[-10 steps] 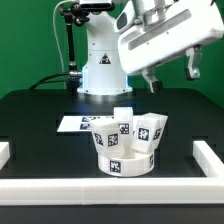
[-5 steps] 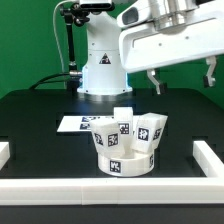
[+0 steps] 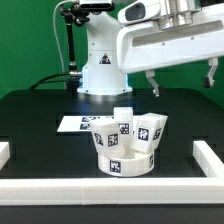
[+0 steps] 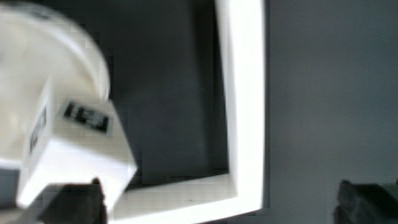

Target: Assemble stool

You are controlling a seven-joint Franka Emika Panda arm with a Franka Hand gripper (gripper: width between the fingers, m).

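Observation:
The white stool seat (image 3: pixel 122 161) sits in the middle of the black table, and three tagged white legs (image 3: pixel 148 129) stand up from inside its ring. My gripper (image 3: pixel 182 80) hangs high above the table, up and to the exterior view's right of the stool. It is open and holds nothing. In the wrist view the seat (image 4: pixel 32 70) is a blurred white round shape, with one tagged leg (image 4: pixel 80 135) beside it. The dark fingertips (image 4: pixel 71 205) show at the frame's corners, with the gripper (image 4: pixel 221 205) wide open over a rail corner.
The marker board (image 3: pixel 70 124) lies flat behind the stool on the exterior view's left. White border rails (image 3: pixel 110 190) run along the table's front and sides, and one shows in the wrist view (image 4: pixel 240 100). The robot base (image 3: pixel 100 70) stands at the back.
The gripper has swung toward the exterior view's right and turned, so its fingers now hang farther apart in view. The stool and its legs have not moved.

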